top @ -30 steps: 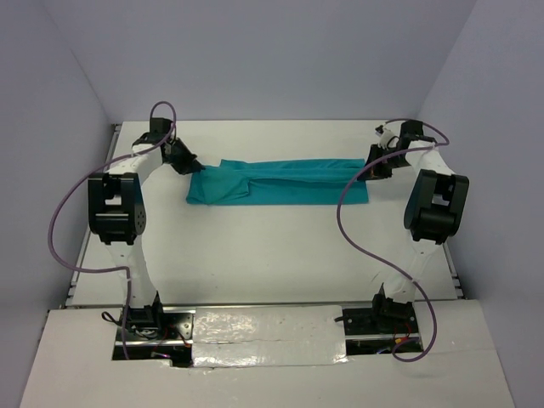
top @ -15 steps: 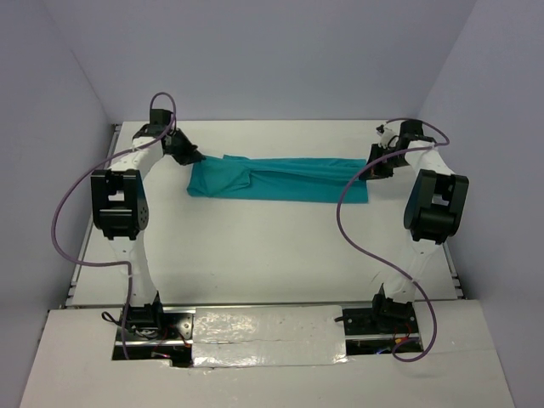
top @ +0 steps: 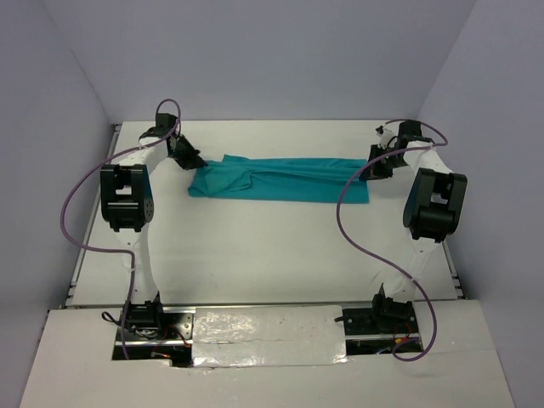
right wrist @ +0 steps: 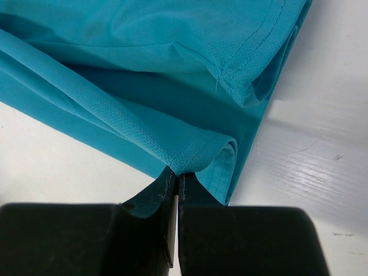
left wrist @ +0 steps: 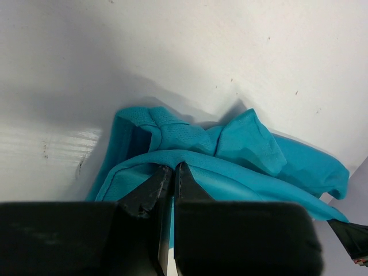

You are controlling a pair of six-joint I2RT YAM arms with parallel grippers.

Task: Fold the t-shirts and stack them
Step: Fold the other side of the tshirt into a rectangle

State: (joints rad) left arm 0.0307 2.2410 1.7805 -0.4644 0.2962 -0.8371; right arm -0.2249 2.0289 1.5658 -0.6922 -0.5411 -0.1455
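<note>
The teal t-shirt (top: 285, 178) lies as a long folded band across the far part of the white table. My left gripper (top: 190, 160) is shut on the shirt's left end, which is bunched and lifted; in the left wrist view the black fingers (left wrist: 150, 187) pinch a fold of the teal t-shirt (left wrist: 241, 144). My right gripper (top: 371, 172) is shut on the shirt's right end; in the right wrist view its fingers (right wrist: 155, 195) pinch a stitched hem fold of the teal t-shirt (right wrist: 132, 69).
The white table (top: 272, 246) has raised edges at left and right. Grey walls stand close on three sides. Purple cables (top: 353, 229) loop from both arms over the table. The arm bases sit on either side of a foil-covered strip (top: 268, 336) at the near edge.
My left gripper has moved towards the far edge and slightly right, pulling the shirt's left end with it. The left arm has swung along. My right gripper has barely moved.
</note>
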